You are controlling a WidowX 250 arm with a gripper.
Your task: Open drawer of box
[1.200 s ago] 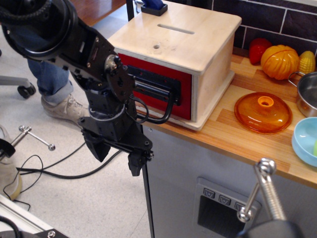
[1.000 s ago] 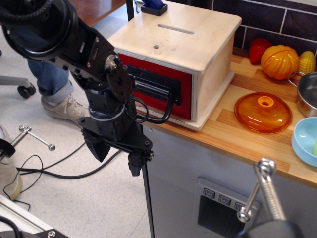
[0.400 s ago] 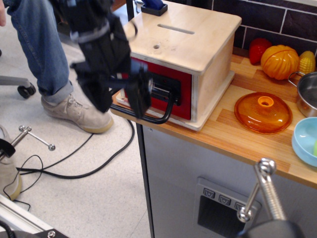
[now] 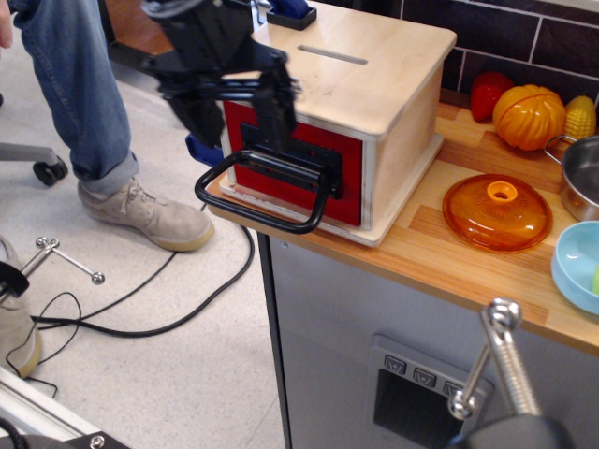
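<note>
The box [image 4: 360, 79] is a pale wooden cube with a slot and a small hole in its top, standing at the left end of the wooden counter [image 4: 449, 257]. Its drawer [image 4: 346, 182] has a red front and looks closed. The large black loop handle [image 4: 267, 192] sticks out toward the front left. My black gripper [image 4: 245, 126] hangs in front of the drawer's upper left, just above the handle. It is open and empty, with one finger [image 4: 281, 112] against the red front and the other finger [image 4: 201, 117] off the box's left side.
An orange lid [image 4: 497, 211], an orange pumpkin [image 4: 529, 116], a red pepper [image 4: 487, 92], corn [image 4: 581, 116], a metal pot [image 4: 582, 176] and a blue bowl [image 4: 577, 267] lie right of the box. A person's leg [image 4: 80, 103] and cables [image 4: 140, 318] are at left.
My arm has risen from beside the counter, below the box, up to the drawer front above the handle. The person's leg has stayed in place. The drawer has not moved.
</note>
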